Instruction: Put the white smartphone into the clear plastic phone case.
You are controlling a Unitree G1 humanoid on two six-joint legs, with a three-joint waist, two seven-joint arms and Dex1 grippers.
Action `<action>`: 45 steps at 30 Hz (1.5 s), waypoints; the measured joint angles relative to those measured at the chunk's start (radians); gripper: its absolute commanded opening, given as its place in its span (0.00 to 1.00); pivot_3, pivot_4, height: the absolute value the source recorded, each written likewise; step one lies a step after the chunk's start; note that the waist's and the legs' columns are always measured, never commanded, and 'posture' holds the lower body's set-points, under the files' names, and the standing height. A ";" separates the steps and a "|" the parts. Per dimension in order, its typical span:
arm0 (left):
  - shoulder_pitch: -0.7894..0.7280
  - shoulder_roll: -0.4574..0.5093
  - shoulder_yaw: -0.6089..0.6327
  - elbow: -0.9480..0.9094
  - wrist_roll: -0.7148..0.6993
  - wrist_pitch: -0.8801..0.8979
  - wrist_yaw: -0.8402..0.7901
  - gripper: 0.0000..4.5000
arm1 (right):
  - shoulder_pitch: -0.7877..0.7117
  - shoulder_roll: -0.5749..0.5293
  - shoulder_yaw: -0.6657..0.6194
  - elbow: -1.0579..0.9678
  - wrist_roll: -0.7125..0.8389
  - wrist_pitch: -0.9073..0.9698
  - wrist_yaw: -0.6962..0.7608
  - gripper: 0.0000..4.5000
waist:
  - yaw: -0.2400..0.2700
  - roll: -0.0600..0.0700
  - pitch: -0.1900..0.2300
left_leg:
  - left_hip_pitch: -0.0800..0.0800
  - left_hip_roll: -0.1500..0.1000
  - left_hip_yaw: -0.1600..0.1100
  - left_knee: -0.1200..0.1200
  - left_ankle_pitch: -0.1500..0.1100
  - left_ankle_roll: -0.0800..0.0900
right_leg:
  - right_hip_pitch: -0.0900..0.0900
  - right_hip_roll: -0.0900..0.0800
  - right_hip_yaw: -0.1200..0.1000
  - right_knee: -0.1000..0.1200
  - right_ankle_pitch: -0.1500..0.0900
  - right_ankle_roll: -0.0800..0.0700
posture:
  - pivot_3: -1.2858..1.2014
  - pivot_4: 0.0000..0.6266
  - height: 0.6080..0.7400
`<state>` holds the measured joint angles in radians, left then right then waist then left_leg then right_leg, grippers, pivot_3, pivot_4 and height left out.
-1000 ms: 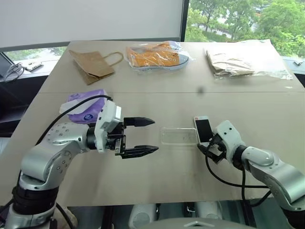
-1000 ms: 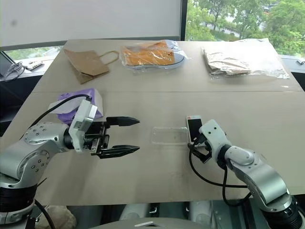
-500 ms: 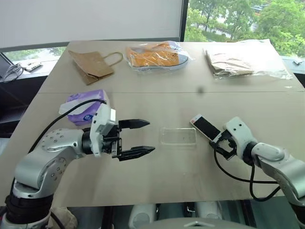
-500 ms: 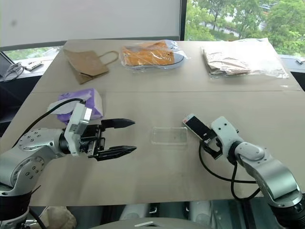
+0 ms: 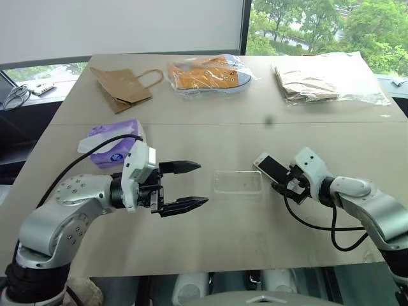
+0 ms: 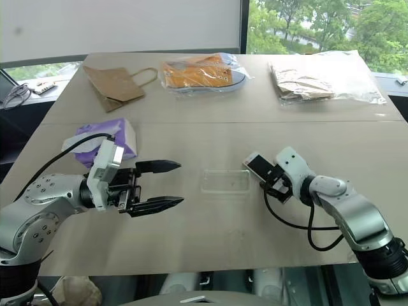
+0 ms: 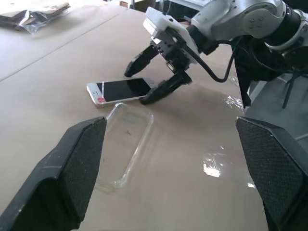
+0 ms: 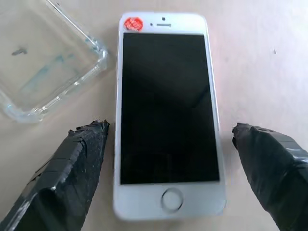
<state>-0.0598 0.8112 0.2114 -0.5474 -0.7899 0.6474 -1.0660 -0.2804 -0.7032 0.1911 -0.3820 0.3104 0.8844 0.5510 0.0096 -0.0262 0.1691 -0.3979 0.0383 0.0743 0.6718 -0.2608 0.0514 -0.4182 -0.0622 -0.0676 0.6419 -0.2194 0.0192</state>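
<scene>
The white smartphone (image 8: 166, 106) lies flat on the table, screen up, with a red sticker at its far end. That end nearly touches the right end of the clear plastic phone case (image 5: 238, 182), which lies hollow side up at the table's middle. My right gripper (image 7: 137, 86) is open and straddles the phone's home-button end, with a black finger (image 8: 82, 168) on either side and a gap to each. Left of the case, my left gripper (image 5: 203, 184) hovers open and level, pointing at it with nothing between its fingers (image 7: 82, 163).
A purple tissue pack (image 5: 115, 143) sits just behind my left arm. Along the far side of the table (image 5: 210, 242) lie a brown paper bag (image 5: 124, 86), an orange item in a clear bag (image 5: 207, 73) and brown items in a clear bag (image 5: 325, 83).
The phone lay pointing straight away from me at my right gripper, was turned on the table, and now lies slantwise beside the case. My right gripper has moved forward along it. The left gripper stayed in place.
</scene>
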 measured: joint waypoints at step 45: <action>0.253 -0.053 0.060 0.046 0.042 -0.174 0.010 1.00 | -0.393 -0.040 0.361 0.188 -0.215 -0.326 0.599 0.65 | 0.002 0.004 0.003 | -0.004 0.000 0.001 -0.002 0.000 0.000 | -0.005 -0.002 -0.001 -0.001 0.002 -0.004 | 0.52 0.24 1.00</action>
<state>0.1934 0.7578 0.2715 -0.5015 -0.7482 0.4736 -1.0562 -0.6731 -0.7432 0.5519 -0.1939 0.0958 0.5584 1.1502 0.0120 -0.0226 0.1716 -0.4018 0.0387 0.0753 0.6698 -0.2607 0.0510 -0.4229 -0.0646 -0.0688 0.6408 -0.2170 0.0154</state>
